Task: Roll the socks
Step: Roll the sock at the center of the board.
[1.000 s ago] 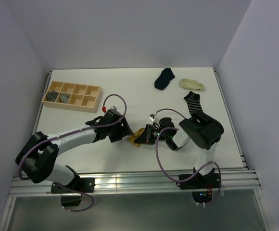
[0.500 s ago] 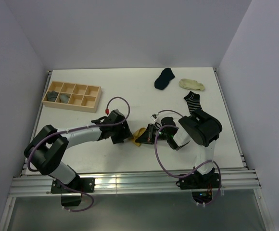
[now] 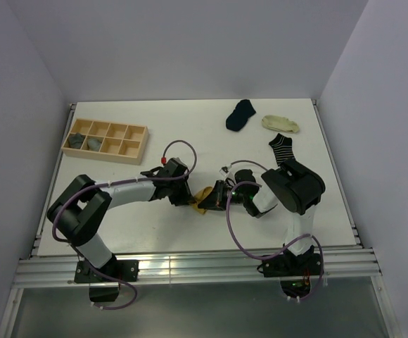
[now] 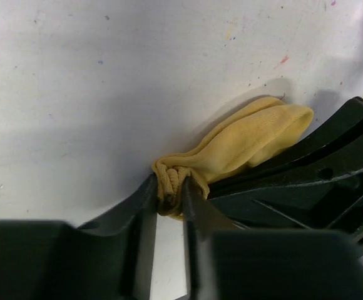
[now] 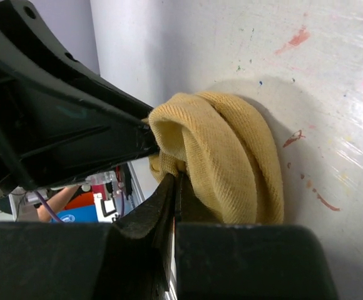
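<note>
on the table (image 3: 190,137), left end effector (image 4: 169,195) pinches the mustard sock (image 4: 244,140); right end effector (image 5: 173,182) seemingly too.

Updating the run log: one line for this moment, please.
left tool: shut on yellow sock | right tool: shut on same sock

The mustard-yellow sock (image 4: 244,144) lies bunched up on the table (image 4: 75,75).

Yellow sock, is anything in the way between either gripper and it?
Nothing visible does. The left gripper clamps the bunched end of the yellow sock, and the right gripper pinches its fabric from the opposite side.
</note>
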